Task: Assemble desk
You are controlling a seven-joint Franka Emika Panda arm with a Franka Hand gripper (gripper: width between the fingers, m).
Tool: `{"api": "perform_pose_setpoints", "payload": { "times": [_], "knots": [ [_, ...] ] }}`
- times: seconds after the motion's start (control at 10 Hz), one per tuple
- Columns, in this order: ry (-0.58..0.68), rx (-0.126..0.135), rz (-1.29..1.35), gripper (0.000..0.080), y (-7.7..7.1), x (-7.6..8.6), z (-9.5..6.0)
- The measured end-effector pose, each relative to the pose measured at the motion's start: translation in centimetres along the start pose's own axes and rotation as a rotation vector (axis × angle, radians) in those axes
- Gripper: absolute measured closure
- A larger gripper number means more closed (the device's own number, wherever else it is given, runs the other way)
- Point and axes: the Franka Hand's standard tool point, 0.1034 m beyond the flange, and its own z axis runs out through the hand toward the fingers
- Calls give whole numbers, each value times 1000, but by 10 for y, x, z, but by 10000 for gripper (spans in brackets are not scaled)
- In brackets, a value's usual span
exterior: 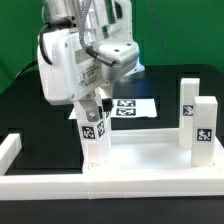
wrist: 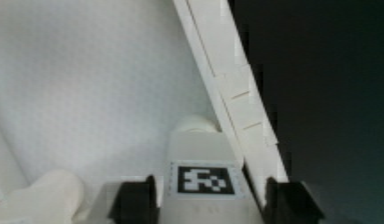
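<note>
The white desk tabletop (exterior: 145,157) lies flat near the front of the black table. My gripper (exterior: 93,110) is shut on a short square white leg (exterior: 93,132) with a black-and-white tag, which stands upright at the tabletop's corner on the exterior view's left. In the wrist view the same leg (wrist: 207,175) sits between my two dark fingers (wrist: 132,202), my gripper (wrist: 208,203) closed on it, above the tabletop's flat inside (wrist: 100,100) and right beside its raised rim (wrist: 224,70). Two more tagged legs (exterior: 188,108) (exterior: 203,128) stand upright at the tabletop's side on the exterior view's right.
The marker board (exterior: 130,105) lies flat on the table behind the tabletop. A long white border bar (exterior: 60,186) runs along the front edge, with a short end (exterior: 9,150) turning up at the exterior view's left. Black table surface (wrist: 331,80) shows beyond the rim.
</note>
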Motion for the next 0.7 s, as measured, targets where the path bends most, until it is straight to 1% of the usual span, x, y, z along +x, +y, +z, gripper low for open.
{"api": "perform_pose_setpoints", "payload": {
  "times": [0.1,0.3,0.4,0.5,0.6,0.7],
  "knots": [
    [1,3,66,506,0,-2,1],
    [1,3,71,506,0,-2,1],
    [2,3,68,402,1,-2,2],
    [2,2,11,267,1,-2,2],
    [-2,-21,-131,267,3,2,0],
    [-13,-48,-301,172,6,5,-4]
  ]
}}
